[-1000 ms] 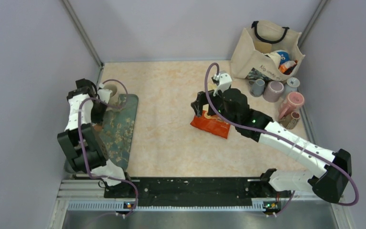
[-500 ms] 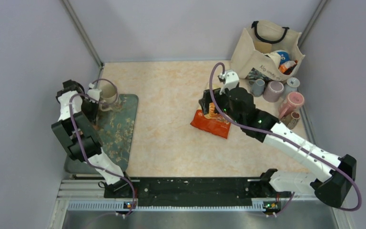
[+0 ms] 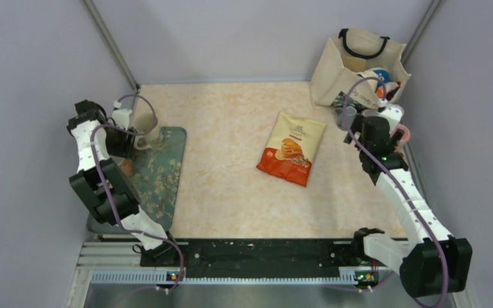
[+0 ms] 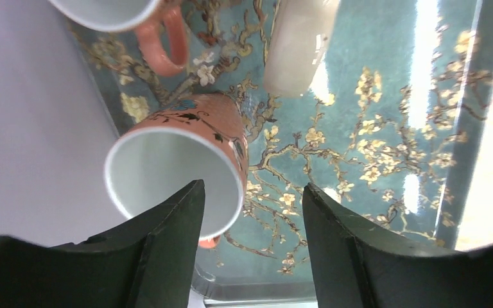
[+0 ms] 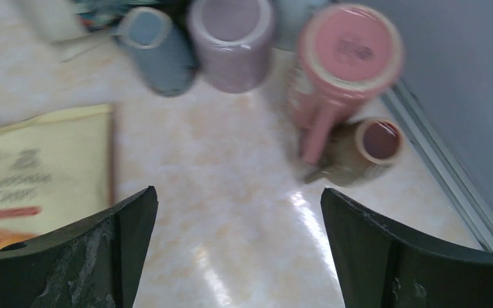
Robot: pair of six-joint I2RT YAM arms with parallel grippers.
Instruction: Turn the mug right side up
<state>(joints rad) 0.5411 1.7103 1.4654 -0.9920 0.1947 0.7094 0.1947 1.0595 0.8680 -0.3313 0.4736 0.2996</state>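
Note:
Several mugs stand upside down at the right wall: a pink mug (image 5: 350,51), a mauve mug (image 5: 231,32) and a blue-grey mug (image 5: 157,48). A small brown mug (image 5: 369,147) stands beside the pink one. My right gripper (image 5: 237,212) hangs open above the bare table just in front of them, with nothing between its jaws. On the teal floral tray (image 3: 167,186) a cream mug (image 3: 146,123) stands mouth up. My left gripper (image 4: 250,212) is open next to it. An orange mug (image 4: 173,173) stands mouth up, touching nothing, by its left finger.
A chips bag (image 3: 292,147) lies flat mid-table. A canvas tote bag (image 3: 359,64) with packets stands at the back right, behind the mugs. A second orange-handled mug (image 4: 160,38) sits at the tray's left. Walls close in on both sides.
My left gripper has opened and let go of the cream mug on the tray. The right arm has swung from over the chips bag to the mugs at the right.

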